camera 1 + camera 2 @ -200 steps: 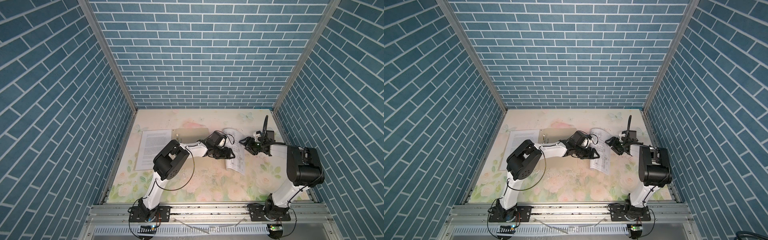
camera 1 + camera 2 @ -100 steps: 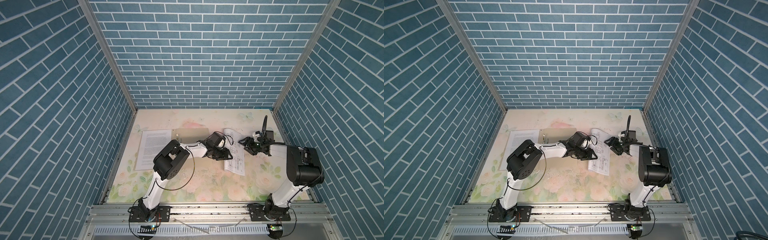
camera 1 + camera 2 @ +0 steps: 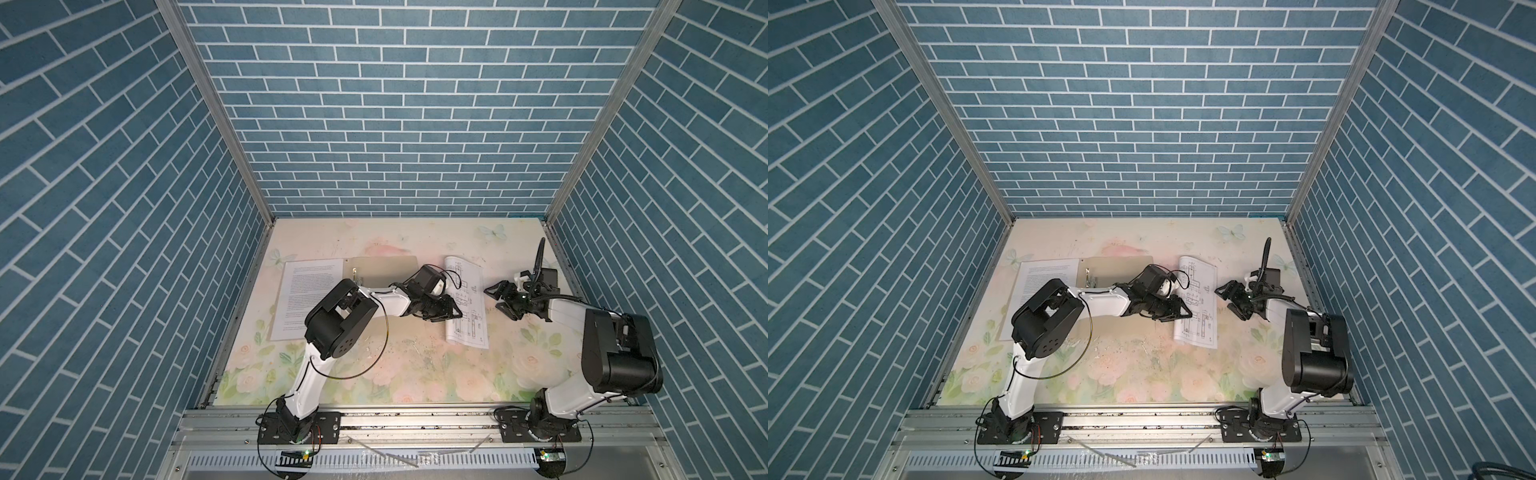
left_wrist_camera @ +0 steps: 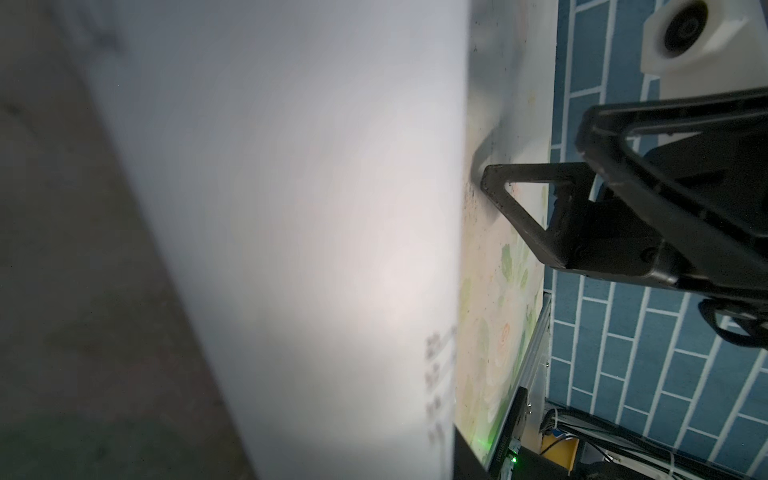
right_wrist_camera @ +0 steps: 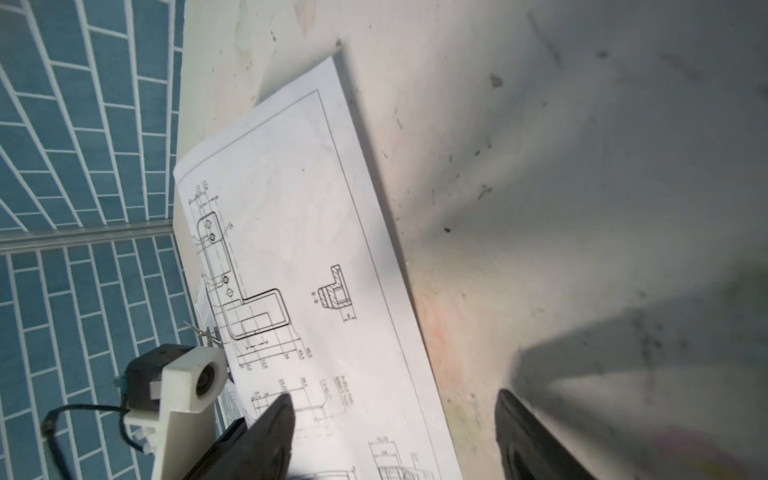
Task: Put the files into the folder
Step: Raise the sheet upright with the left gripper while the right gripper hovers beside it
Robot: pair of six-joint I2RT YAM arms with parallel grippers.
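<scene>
The files are two white sheets. The drawing sheet [image 3: 467, 307] [image 3: 1200, 311] [image 5: 316, 257] lies right of centre with its left edge curled up. My left gripper [image 3: 446, 311] [image 3: 1177, 313] is at that edge. In the left wrist view the sheet [image 4: 291, 228] fills much of the picture and hides most of the left jaws. My right gripper [image 3: 498, 299] [image 3: 1227, 301] [image 5: 395, 436] is open at the sheet's right edge, one finger above the paper, the other above bare table. The text sheet [image 3: 307, 299] [image 3: 1038, 291] lies far left against the tan folder [image 3: 382, 272] [image 3: 1117, 270], which my left arm crosses.
Blue brick walls with aluminium posts [image 3: 557, 216] close in the floral table [image 3: 395, 365] on three sides. A metal rail [image 3: 415, 424] runs along the front. A black cable [image 3: 539, 259] stands up at the right rear. A metal clip [image 3: 355, 274] sits on the folder's left side.
The drawing sheet has hardly turned, and its left edge has risen against my left gripper. The right gripper has moved a little to the right and front.
</scene>
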